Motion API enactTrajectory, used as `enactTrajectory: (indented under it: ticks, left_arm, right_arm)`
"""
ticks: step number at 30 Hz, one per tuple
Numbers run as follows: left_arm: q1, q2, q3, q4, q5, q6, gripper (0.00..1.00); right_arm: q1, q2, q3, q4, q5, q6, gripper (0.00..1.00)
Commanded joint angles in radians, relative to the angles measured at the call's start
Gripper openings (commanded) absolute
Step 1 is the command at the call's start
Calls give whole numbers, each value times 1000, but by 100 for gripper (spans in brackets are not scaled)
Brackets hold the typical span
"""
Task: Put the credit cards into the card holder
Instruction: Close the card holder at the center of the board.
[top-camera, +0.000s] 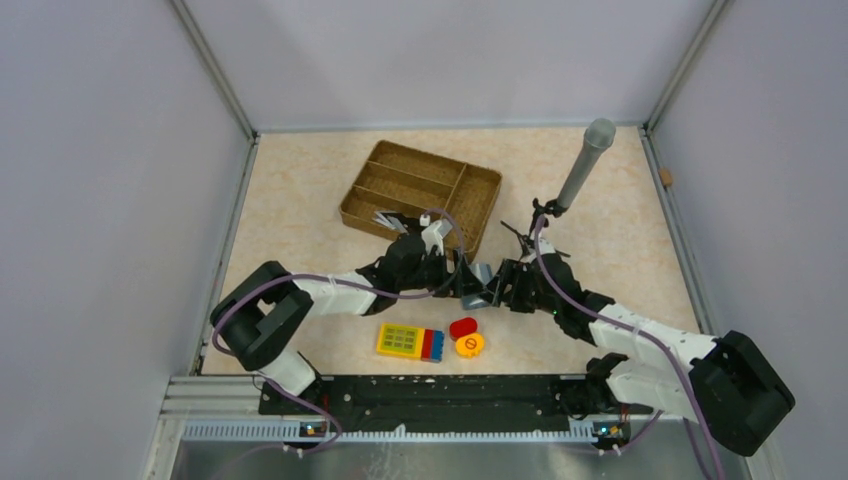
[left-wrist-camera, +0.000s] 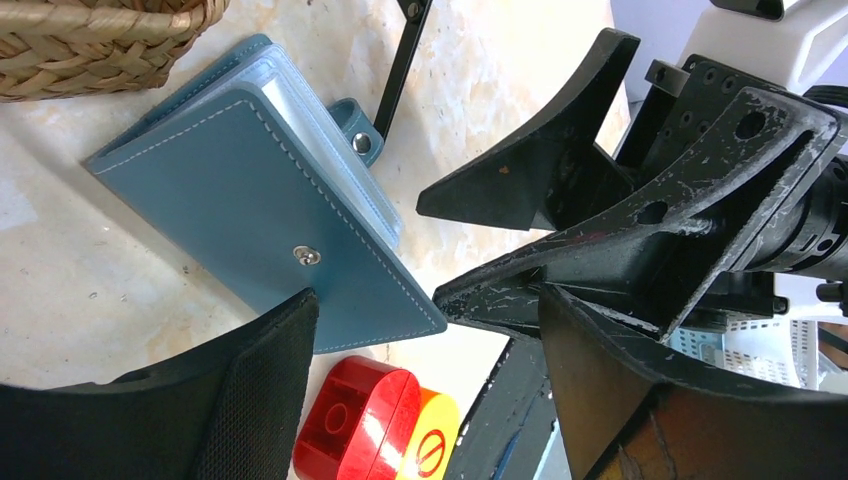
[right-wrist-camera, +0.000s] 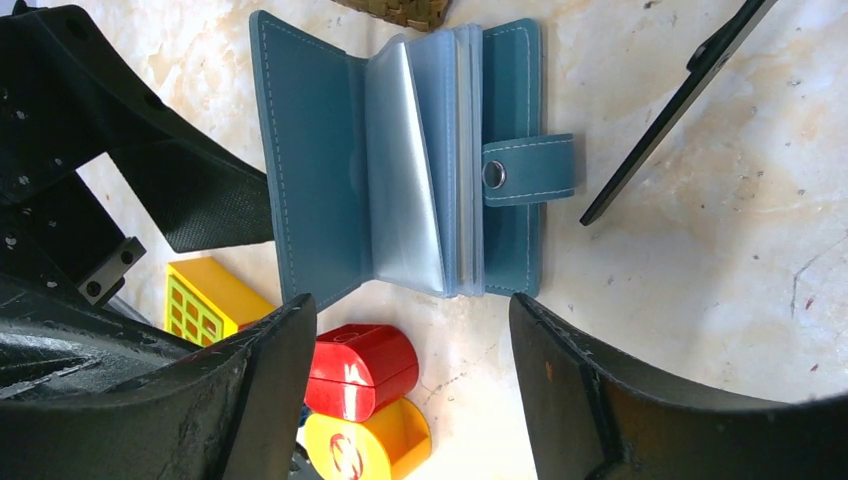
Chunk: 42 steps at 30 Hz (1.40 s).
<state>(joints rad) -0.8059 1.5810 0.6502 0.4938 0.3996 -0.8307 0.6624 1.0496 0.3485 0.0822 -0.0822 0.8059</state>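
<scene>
The teal-blue card holder (right-wrist-camera: 400, 160) lies open on the table, its clear sleeves fanned up and its snap tab (right-wrist-camera: 530, 170) pointing right. In the top view it is the small patch (top-camera: 480, 297) between both arms. My right gripper (right-wrist-camera: 405, 310) is open just short of the holder's near edge, holding nothing. My left gripper (left-wrist-camera: 425, 300) is also open, and the holder's outer cover (left-wrist-camera: 250, 190) reaches in between its fingertips. I cannot tell whether it touches them. The credit cards cannot be made out for sure. A few pale flat pieces (top-camera: 385, 219) lie in the tray.
A brown wicker divided tray (top-camera: 420, 185) stands behind the arms. A grey microphone (top-camera: 585, 160) on a black tripod is at the back right, one leg (right-wrist-camera: 680, 100) close to the holder. A yellow keypad block (top-camera: 410, 342), a red piece (top-camera: 462, 327) and a yellow piece (top-camera: 469, 345) lie near.
</scene>
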Motion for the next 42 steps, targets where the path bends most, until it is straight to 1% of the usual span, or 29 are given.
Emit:
enactTrajectory:
  ticks: [1,9,15,19,25,29,31,34,36,40,42]
  left_arm:
    - [3,32,18,68,15,13,81]
    - [8,87,38,112,35,-2,81]
    - [11,94,28,158,45,-9,81]
    - [17,98,21,201,45,-25,81]
    - [19,134,63,225,55,-33,81]
    - [25,158,89,236,50,-37,81]
    - [30,168,96,241,46,-37,81]
    - [38,185,101,251,46,-42,81]
    - [45,194,97,252,40,-50,81]
    - [58,201,83,266,39,-65,81]
    - [59,203,79,268,39,-67,81]
  right_arm:
    - [-6,-1,47,77,-16,-20,71]
    - [-7,-62,27,85,10,-8,76]
    - [-13,-91,-3,84,17,18,76]
    - [-21,-147,-18,27,42,28,75]
    - [-24,-244,-50,-20,77,41,76]
    - [-38,-286,-58,-63,97,27,78]
    - [-56,-305,-72,-54,72,21,79]
    - [-87,-297,-102,11,-2,6,79]
    - [-96,-262,-104,62,-35,-13,77]
    - [-96,-166,-95,136,-67,-39,66]
    - [-98,-127,-90,158,-67,-50,63]
